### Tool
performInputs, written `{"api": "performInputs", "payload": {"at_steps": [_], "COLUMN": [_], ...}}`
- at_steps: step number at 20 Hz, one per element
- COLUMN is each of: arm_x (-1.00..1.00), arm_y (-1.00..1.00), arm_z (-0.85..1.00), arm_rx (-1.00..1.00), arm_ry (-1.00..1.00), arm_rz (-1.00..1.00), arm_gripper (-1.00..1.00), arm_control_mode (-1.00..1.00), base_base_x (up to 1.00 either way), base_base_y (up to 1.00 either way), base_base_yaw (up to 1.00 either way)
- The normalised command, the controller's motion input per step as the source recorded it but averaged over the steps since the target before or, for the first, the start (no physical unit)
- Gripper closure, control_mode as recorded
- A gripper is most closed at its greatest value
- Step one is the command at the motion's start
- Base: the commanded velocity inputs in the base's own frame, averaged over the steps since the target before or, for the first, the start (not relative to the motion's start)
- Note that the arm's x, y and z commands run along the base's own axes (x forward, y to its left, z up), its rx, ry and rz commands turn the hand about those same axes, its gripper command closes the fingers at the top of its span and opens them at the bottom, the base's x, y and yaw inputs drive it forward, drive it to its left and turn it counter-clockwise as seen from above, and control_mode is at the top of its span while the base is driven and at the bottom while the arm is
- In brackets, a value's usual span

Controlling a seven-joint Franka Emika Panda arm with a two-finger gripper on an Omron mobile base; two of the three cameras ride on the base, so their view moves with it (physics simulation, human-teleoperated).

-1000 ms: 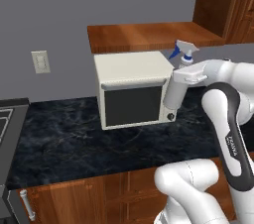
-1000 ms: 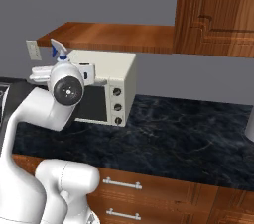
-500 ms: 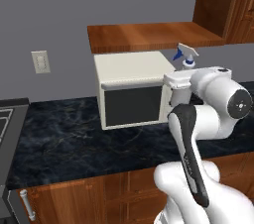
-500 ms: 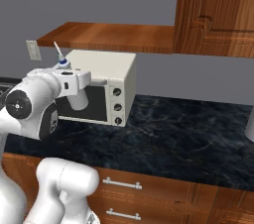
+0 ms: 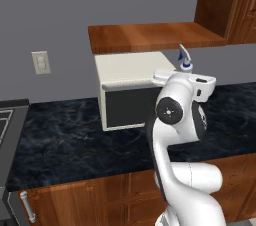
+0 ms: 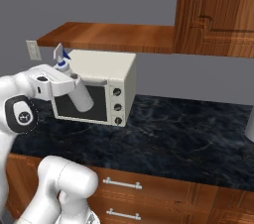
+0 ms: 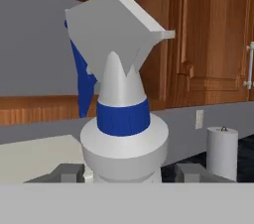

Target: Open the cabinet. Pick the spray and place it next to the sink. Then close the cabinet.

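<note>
The spray (image 6: 79, 96) is a pale grey bottle with a blue-and-white trigger nozzle (image 7: 119, 44). It hangs tilted in front of the microwave's top left corner, and my gripper (image 6: 73, 87) is shut on its body. In the hand view the grey fingers (image 7: 69, 173) flank the bottle's shoulder. From the left base camera the nozzle (image 5: 184, 60) pokes up behind my white hand. The cabinet (image 6: 114, 37) shows its reddish-brown bottom board above the microwave with grey behind it. Its panelled door (image 6: 213, 10) stands at the right. I cannot make out the sink.
A cream microwave (image 5: 130, 90) sits on the black marble counter (image 6: 188, 134). A paper towel roll (image 7: 222, 151) stands farther along. A grey fixture (image 5: 5, 115) is cut off at the left edge. Drawer fronts with silver handles (image 6: 121, 184) run below.
The arm's elbow has swung round in front of the microwave. The hand has turned with the spray still in it, so the bottle now tilts. The microwave and counter have not shifted.
</note>
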Motion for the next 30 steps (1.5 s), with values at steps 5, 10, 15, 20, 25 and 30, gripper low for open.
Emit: {"api": "performInputs", "payload": {"at_steps": [5, 10, 15, 20, 25, 30], "arm_x": [-0.09, -0.01, 0.00, 0.00, 0.00, 0.00], "arm_y": [-0.01, 0.00, 0.00, 0.00, 0.00, 0.00], "arm_z": [-0.04, 0.00, 0.00, 0.00, 0.00, 0.00], "arm_rx": [0.00, 0.00, 0.00, 0.00, 0.00, 0.00], "arm_ry": [0.00, 0.00, 0.00, 0.00, 0.00, 0.00], "arm_rz": [-0.24, -0.01, 0.00, 0.00, 0.00, 0.00], "arm_gripper": [1.00, 1.00, 1.00, 1.00, 1.00, 1.00], "arm_control_mode": [-1.00, -1.00, -1.00, -1.00, -1.00, -1.00], "base_base_x": [0.00, 0.00, 0.00, 0.00, 0.00, 0.00], "base_base_y": [0.00, 0.00, 0.00, 0.00, 0.00, 0.00], "base_base_yaw": [0.00, 0.00, 0.00, 0.00, 0.00, 0.00]}}
